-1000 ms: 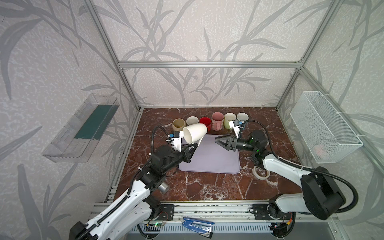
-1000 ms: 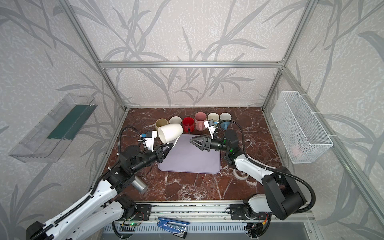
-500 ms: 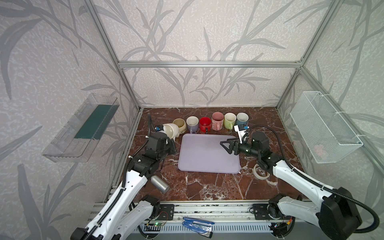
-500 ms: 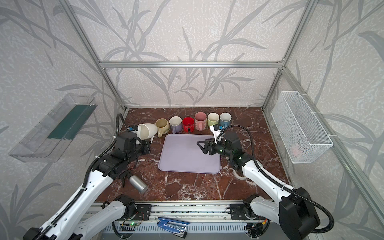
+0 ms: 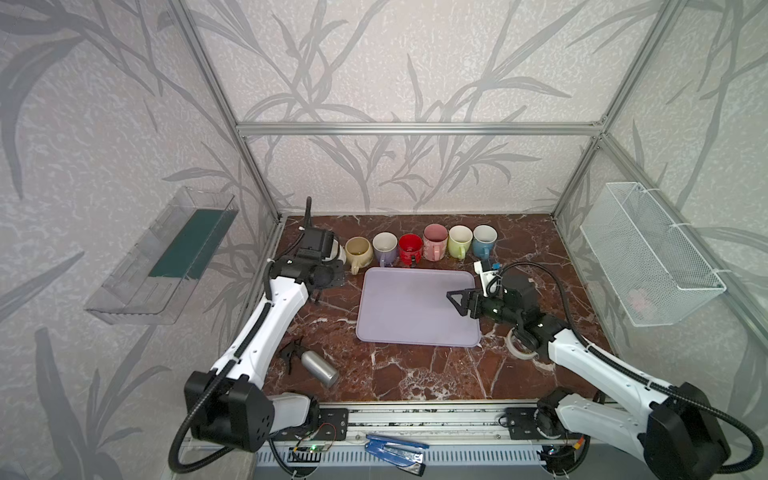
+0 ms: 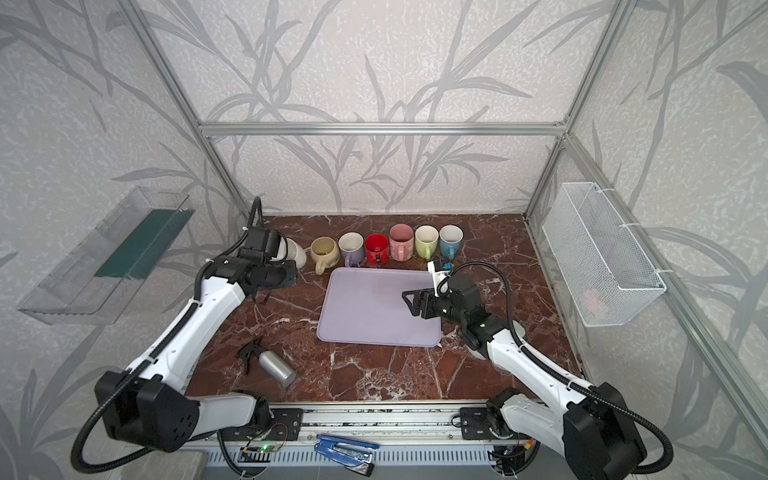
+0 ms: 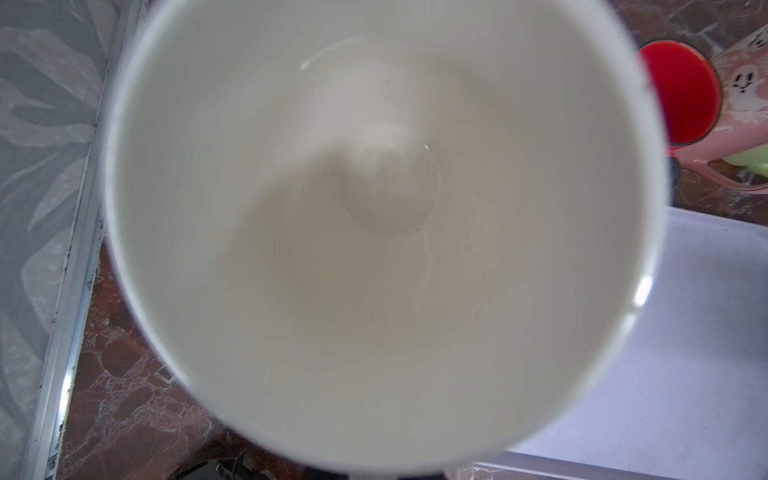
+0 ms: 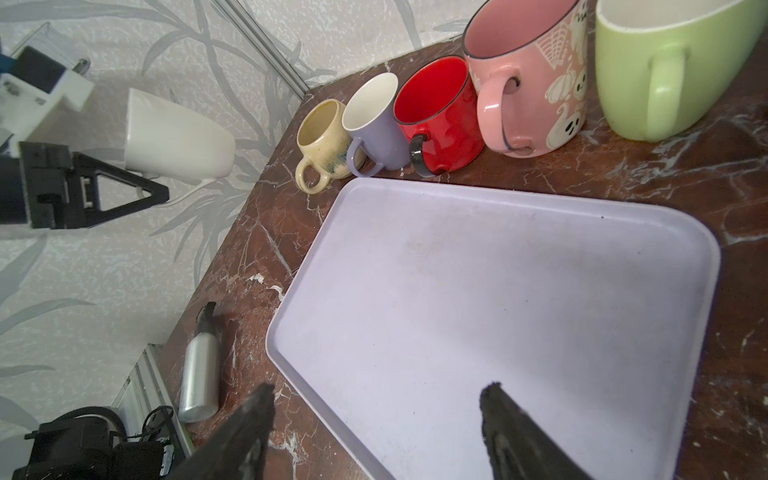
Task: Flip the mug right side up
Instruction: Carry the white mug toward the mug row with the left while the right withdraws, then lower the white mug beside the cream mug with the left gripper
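**White mug held tilted at the left end of the mug row**

In both top views the white mug (image 6: 296,252) is at the back left of the marble table (image 5: 415,374). It is just beside the beige mug (image 5: 358,249), which starts a row of six upright mugs along the far edge of the lavender tray (image 5: 399,316). The wrist of the left arm (image 5: 316,249) covers most of the white mug, so the grip cannot be judged from here. The right gripper (image 5: 457,304) hovers over the right part of the tray with its jaws spread, holding nothing. A silver spray bottle (image 5: 319,365) lies on its side near the front left.

In the left wrist view the white mug's open mouth (image 7: 382,232) fills nearly the whole frame. The red mug (image 7: 681,91) and a corner of the tray show past its rim.

In the right wrist view the white mug (image 8: 178,141) is tilted well off upright. Its base points toward the beige mug, and it is seen against the wall panel (image 8: 104,270). The left gripper (image 8: 160,194) is pressed together at the mug's handle, just under its wall. The base is off the table. The right gripper's fingertips (image 8: 254,417) stand wide apart above the tray
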Robot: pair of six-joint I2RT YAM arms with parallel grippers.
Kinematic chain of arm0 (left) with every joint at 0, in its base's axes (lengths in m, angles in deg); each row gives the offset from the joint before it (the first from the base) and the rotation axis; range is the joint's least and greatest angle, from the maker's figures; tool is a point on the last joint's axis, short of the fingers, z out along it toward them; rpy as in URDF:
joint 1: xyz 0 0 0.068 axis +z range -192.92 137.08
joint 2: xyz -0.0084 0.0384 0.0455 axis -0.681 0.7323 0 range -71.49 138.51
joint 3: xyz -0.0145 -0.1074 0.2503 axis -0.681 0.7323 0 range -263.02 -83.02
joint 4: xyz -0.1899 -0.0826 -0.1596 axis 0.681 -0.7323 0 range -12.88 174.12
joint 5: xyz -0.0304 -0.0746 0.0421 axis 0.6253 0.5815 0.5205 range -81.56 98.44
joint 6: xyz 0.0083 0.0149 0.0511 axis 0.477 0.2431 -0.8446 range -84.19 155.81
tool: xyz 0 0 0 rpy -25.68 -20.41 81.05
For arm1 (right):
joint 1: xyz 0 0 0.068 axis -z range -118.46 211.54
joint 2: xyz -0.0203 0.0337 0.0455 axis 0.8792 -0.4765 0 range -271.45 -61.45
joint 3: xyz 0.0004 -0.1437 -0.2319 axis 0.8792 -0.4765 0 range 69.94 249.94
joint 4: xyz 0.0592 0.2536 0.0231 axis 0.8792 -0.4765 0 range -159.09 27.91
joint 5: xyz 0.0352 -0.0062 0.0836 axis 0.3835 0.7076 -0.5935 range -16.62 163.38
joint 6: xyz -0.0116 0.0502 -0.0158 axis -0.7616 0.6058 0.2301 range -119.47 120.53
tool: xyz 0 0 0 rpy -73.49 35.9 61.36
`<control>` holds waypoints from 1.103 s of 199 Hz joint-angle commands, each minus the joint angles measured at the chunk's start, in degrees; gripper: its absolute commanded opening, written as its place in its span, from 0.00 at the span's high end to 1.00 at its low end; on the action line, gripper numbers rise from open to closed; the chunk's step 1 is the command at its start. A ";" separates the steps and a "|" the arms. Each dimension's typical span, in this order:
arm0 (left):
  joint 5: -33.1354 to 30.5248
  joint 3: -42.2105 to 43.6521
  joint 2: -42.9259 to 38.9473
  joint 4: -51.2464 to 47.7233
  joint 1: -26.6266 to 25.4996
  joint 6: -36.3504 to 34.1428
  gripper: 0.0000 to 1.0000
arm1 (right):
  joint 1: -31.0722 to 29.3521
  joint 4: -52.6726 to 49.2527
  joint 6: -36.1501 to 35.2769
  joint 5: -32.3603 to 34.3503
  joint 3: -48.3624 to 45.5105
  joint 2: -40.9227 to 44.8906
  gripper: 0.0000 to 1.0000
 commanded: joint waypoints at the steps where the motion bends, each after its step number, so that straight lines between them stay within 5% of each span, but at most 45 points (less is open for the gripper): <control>1: 0.72 -5.14 2.83 -1.26 1.87 -4.03 1.00 | -0.51 2.45 1.43 0.41 -0.57 1.27 0.22; 131: -5.68 -30.72 30.31 -13.61 5.45 -8.90 1.00 | -1.82 4.47 2.28 0.01 -0.68 -2.57 0.22; 220: -5.10 -36.66 38.62 -14.49 5.46 -8.90 1.00 | -1.83 4.49 2.01 0.55 -0.32 -4.09 0.22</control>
